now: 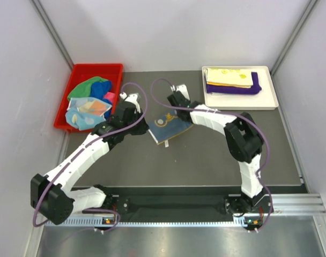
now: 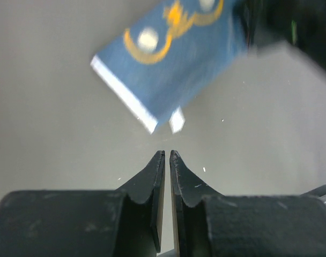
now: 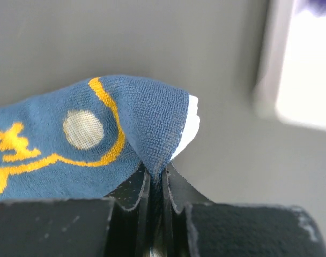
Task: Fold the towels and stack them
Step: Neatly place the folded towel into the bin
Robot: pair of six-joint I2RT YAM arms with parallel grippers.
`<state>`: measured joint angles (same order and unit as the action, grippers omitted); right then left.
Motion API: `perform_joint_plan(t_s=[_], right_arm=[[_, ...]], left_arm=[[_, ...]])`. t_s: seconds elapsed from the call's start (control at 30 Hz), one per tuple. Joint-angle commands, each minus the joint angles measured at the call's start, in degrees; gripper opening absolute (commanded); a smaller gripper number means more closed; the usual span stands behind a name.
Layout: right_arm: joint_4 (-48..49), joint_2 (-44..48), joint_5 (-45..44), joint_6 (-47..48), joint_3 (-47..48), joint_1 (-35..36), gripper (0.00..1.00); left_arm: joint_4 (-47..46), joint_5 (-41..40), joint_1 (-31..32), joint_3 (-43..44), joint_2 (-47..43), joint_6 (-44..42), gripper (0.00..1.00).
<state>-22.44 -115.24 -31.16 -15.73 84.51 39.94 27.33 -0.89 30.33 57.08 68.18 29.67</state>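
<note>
Since the red bin (image 1: pixel 64 120) on the far left is heaped with crumpled towels (image 1: pixel 90 101), I'd guess there's plenty of folding left. Next over, the left gripper (image 2: pixel 167 156) hangs well above the table, fingers practically together with nothing between them, pointed at the navy towel (image 1: pixel 168 127) lying mid-table. The right gripper (image 3: pixel 155 174) is pinched tight on that towel's corner, pulling it into a little peak, probably to fold it or carry it off. Far right, the white tray (image 1: pixel 270 103) holds a folded yellow towel (image 1: pixel 230 76) and purple towel (image 1: pixel 232 90). Nothing sits in between.
</note>
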Motion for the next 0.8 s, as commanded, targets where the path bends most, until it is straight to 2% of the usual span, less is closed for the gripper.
perform_joint_plan(t_s=[0.0, 0.2, 0.4, 0.6, 0.77], right_arm=[[-3.31, -5.07, -9.09, 13.76, 13.26, -4.25, 0.00], [-4.10, -16.58, -13.22, 26.42, 32.60, -8.65, 0.00], [-0.78, -22.92, -18.06, 37.93, 45.98, -11.11, 0.00], [6.70, -24.42, -21.75, 48.67, 50.05, -11.99, 0.00], [10.21, -23.54, -23.07, 52.81, 50.05, -12.26, 0.00]], left_arm=[[3.07, 0.27, 0.17, 3.12, -2.09, -2.94, 0.14], [3.60, 0.18, 0.17, 3.73, -2.00, -4.79, 0.13], [4.31, 2.55, 0.17, 5.40, -0.77, -5.94, 0.13], [3.70, 3.78, 0.17, 6.82, -0.16, -6.20, 0.13], [3.17, 3.87, 0.17, 7.26, 0.55, -6.64, 0.13]])
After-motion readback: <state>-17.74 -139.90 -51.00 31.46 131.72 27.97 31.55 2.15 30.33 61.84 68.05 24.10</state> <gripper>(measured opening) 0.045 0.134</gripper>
